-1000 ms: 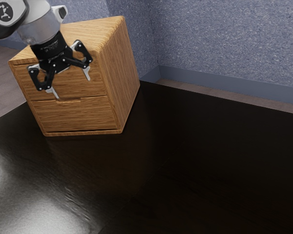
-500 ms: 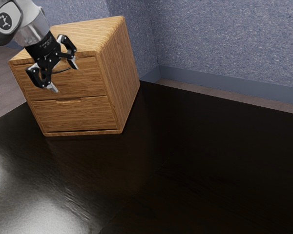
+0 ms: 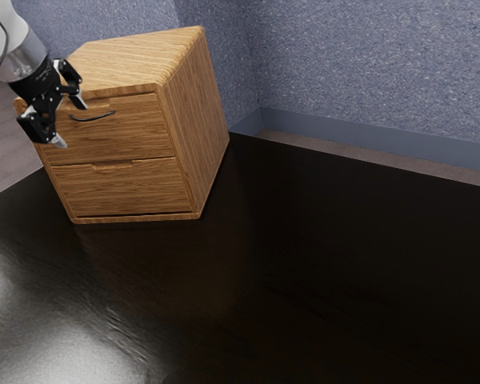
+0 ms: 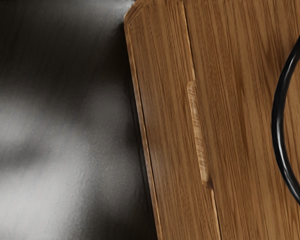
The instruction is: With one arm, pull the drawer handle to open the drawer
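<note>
The dark, glossy table [image 3: 320, 272] took up most of the exterior view, with a blue-grey wall [image 3: 368, 56] behind it; at the exterior view's upper left a wooden cabinet [image 3: 196, 112] stood on the table, its two drawer fronts facing the exterior view's lower left; the upper drawer [image 3: 136, 136] sat flush with the cabinet's face, shut, and the lower drawer [image 3: 144, 188] beneath it likewise; the arm [image 3: 8, 44] came in at the exterior view's left edge; its gripper [image 3: 70, 123] hung before the upper drawer's end toward the exterior view's left, fingers spread wide and pinching nothing; the black curved drawer handle [image 3: 92, 118] lay across the upper drawer, one end just beside the fingertips, though contact could not be told; the lower drawer bore a slim wooden grip [image 4: 197, 135], well apart from the gripper.
</note>
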{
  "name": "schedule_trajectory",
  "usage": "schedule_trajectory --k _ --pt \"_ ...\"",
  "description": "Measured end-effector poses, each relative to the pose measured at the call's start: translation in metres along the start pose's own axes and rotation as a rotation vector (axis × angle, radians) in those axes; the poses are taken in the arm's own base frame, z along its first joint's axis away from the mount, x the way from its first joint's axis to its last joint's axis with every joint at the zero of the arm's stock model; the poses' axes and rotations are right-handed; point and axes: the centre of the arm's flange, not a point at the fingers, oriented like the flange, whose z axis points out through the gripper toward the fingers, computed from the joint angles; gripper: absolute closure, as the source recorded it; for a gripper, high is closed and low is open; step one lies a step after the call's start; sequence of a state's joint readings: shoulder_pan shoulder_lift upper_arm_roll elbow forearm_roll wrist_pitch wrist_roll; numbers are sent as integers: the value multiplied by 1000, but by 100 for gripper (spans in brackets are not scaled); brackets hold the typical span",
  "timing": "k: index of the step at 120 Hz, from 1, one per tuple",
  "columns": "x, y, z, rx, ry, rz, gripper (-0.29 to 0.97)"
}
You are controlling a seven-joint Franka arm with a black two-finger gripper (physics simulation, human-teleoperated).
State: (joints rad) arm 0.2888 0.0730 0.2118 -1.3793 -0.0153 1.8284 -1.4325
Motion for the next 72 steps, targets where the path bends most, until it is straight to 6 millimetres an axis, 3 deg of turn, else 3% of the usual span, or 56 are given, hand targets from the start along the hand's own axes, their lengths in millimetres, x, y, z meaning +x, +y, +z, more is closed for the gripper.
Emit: schedule_trajectory --k 19,50,72 --pt "-3 7 10 -13 2 -18 0" --pt "21 9 20 -23 23 -81 0" --pt "28 15 31 -29 30 -103 0"
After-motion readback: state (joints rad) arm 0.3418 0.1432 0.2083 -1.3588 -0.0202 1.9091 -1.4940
